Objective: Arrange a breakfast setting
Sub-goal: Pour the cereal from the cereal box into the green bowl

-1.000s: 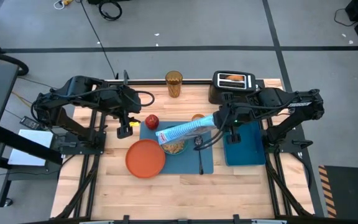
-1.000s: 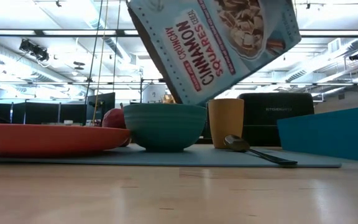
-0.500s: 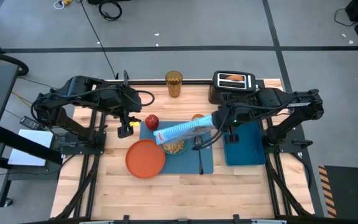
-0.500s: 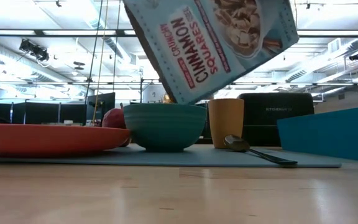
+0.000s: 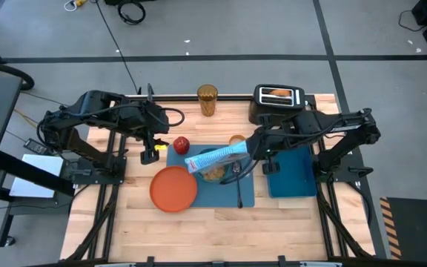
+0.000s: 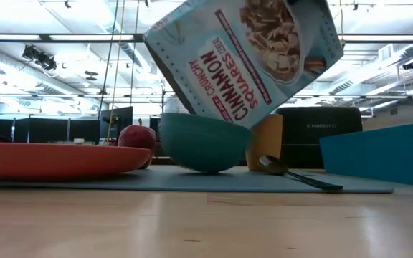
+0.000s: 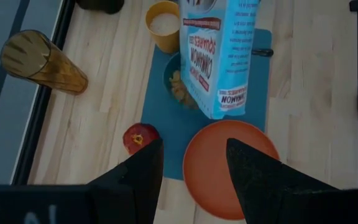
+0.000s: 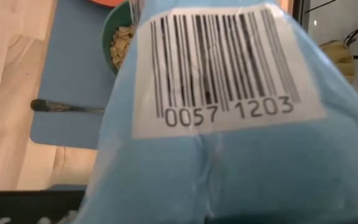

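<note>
Wooden slats make up the table [image 5: 199, 222], with grey floor all round it. At the left, my left gripper [image 5: 150, 150] hangs off the mat's far left corner with its fingers [image 7: 135, 174] spread and nothing between them. Just right of it the apple [image 5: 181, 144] sits at the far left corner of the blue mat [image 5: 227, 194]; the low view shows it beside the bowl. Nearer and a little left, the plate [image 5: 173, 188] lies partly on the mat's left edge, partly on bare wood. At the far edge of the table stands an amber tumbler [image 5: 207, 99], well apart from the rest. Next comes the bowl [image 6: 205, 142], on the mat with cereal inside; in the low view it sits tilted, its rim higher on the left. Over it leans the box [image 5: 217, 156], printed side facing the near edge, open end toward the left and down above the bowl. My right gripper [image 5: 256, 147] is clamped on the box's other end. The cup [image 5: 236, 140] stands on the mat at the far side, just behind the box. The spoon [image 5: 238, 185] lies on the mat's right part, handle toward the near edge. Right of the mat is a teal bin [image 5: 289, 172], and at the far right a black toaster [image 5: 276, 100] holds the toast [image 5: 276, 93].
</note>
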Controlling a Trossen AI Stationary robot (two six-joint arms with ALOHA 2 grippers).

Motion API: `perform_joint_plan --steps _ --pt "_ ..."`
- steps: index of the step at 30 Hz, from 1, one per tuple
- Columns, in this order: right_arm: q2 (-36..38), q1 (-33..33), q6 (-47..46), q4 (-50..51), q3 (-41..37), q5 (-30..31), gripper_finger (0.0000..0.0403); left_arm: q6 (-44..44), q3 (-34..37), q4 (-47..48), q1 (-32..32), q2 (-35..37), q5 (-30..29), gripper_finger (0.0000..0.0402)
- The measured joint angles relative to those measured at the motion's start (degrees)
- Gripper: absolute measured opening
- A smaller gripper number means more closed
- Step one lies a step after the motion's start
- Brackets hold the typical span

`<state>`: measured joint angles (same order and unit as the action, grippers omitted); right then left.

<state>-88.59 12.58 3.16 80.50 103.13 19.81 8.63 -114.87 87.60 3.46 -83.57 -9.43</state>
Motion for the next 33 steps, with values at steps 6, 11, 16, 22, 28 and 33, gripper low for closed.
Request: perform_joint_plan --steps 6,11,16,22,28,33 --pt "0.75 0.0 -0.15 -0.57 0.02 0.26 0.0138 -0.29 0.0 0.02 0.0 0.0 0.0 0.0183" --pt "1.81 0.1 -0.17 -0.58 0.02 0.24 0.0138 -0.27 0.0 0.02 0.0 0.0 -0.01 0.0183" --pt "3.38 0.84 -0.59 -2.1 0.02 0.3 0.0138 -0.27 0.0 0.02 0.0 0.0 0.0 0.0183" --pt "3.64 1.81 -1.21 -2.55 0.02 0.0 0.0138 -0.29 0.0 -0.03 0.0 0.0 -0.02 0.0183" --pt "3.4 2.45 -1.17 -4.72 0.05 1.59 0.0138 -0.38 0.0 -0.68 0.0 0.0 0.0 0.0183" --pt "3.4 2.48 0.02 -4.95 0.06 0.71 0.0138 -0.47 0.0 -0.77 -0.01 0.0 0.0 0.0183"
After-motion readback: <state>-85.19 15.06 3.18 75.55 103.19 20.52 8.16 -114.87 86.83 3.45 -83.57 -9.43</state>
